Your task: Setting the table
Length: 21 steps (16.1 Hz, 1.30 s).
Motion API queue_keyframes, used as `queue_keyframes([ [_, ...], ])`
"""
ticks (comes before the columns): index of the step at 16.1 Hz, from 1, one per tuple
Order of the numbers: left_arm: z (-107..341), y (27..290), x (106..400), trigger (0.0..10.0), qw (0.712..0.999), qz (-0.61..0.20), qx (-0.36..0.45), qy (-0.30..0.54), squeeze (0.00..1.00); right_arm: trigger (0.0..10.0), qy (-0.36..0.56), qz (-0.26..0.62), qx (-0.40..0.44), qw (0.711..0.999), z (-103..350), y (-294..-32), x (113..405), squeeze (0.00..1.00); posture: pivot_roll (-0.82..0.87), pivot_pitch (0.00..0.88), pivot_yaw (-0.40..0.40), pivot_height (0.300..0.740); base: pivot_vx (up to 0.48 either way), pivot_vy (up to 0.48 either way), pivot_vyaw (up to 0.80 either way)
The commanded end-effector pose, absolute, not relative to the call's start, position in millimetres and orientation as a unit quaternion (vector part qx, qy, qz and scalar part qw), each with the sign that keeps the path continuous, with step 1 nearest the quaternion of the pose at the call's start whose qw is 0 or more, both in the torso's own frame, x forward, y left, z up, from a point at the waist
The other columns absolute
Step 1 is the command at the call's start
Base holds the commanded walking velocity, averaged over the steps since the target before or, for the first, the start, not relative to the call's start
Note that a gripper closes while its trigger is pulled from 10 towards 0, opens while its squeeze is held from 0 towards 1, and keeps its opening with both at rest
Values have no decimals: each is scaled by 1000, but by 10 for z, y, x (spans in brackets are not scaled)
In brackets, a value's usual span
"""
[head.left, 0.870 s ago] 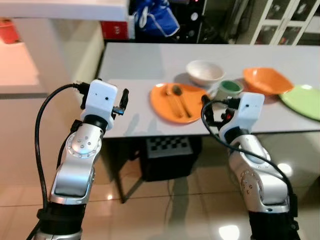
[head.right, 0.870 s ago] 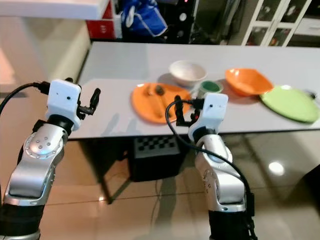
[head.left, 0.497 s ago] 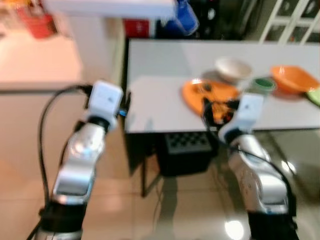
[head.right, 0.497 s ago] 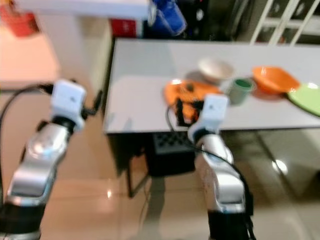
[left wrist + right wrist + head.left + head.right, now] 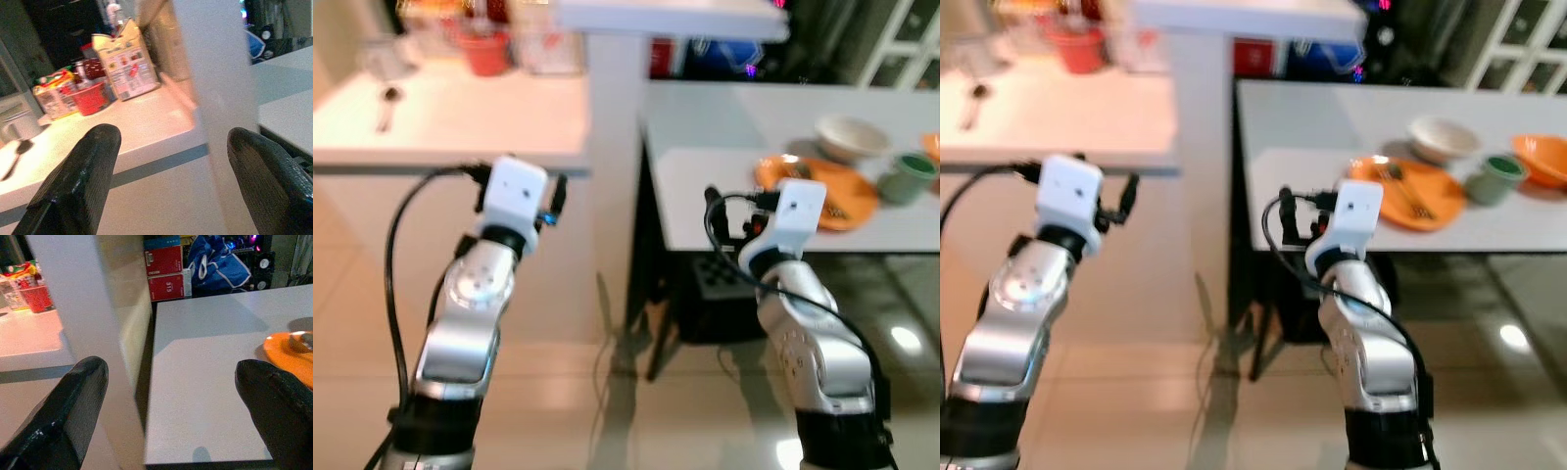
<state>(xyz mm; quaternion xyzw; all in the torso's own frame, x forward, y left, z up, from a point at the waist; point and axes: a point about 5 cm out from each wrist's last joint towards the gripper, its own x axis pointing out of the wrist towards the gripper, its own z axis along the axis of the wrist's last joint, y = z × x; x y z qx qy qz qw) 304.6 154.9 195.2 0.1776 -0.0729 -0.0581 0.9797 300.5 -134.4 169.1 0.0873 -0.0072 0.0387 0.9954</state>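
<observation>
The view has swung left — the desk (image 5: 724, 196) with its orange plate (image 5: 822, 191) now sits far right; left claw (image 5: 168, 171) and right claw (image 5: 171, 406) gape empty.

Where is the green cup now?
The green cup stands on the grey table at the right of the head views, between the orange bowl and the orange plate.

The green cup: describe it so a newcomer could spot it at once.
Look at the grey table on the robot's right. Past the orange plate with cutlery sits a white bowl; the green cup stands beside them, the one small green, upright vessel.
</observation>
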Motion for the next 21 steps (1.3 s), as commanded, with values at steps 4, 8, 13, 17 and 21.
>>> queue_keyframes([
  [4, 1925, 1487, 3037, 10000, 988, -71, 131, -46, 208, 10000, -16, 27, 104, 994, 1710, -1439, 2991, 325, 18, 0, -25, 740, 0, 445, 0],
  [8, 1939, 1494, 3044, 10000, 989, -74, 122, -45, 1000, 10000, -17, 26, 108, 994, 1713, -1443, 2989, 1000, 19, 0, -24, 740, 0, 421, 0],
  [13, 1948, 1494, 3032, 10000, 988, -75, 123, -45, 1000, 10000, -18, 30, 107, 994, 1719, -1436, 2983, 1000, 19, 0, -25, 740, 0, 417, 0],
  [17, 2010, 1515, 3027, 10000, 987, -48, 134, -77, 0, 10000, -13, 23, 75, 997, 1713, -1439, 2996, 302, 24, 0, -27, 740, 0, 206, 0],
  [21, 2091, 1504, 3027, 10000, 986, -52, 124, -99, 0, 10000, -33, 56, 43, 997, 1837, -1334, 3025, 0, 29, 0, -33, 740, 0, 0, 0],
])
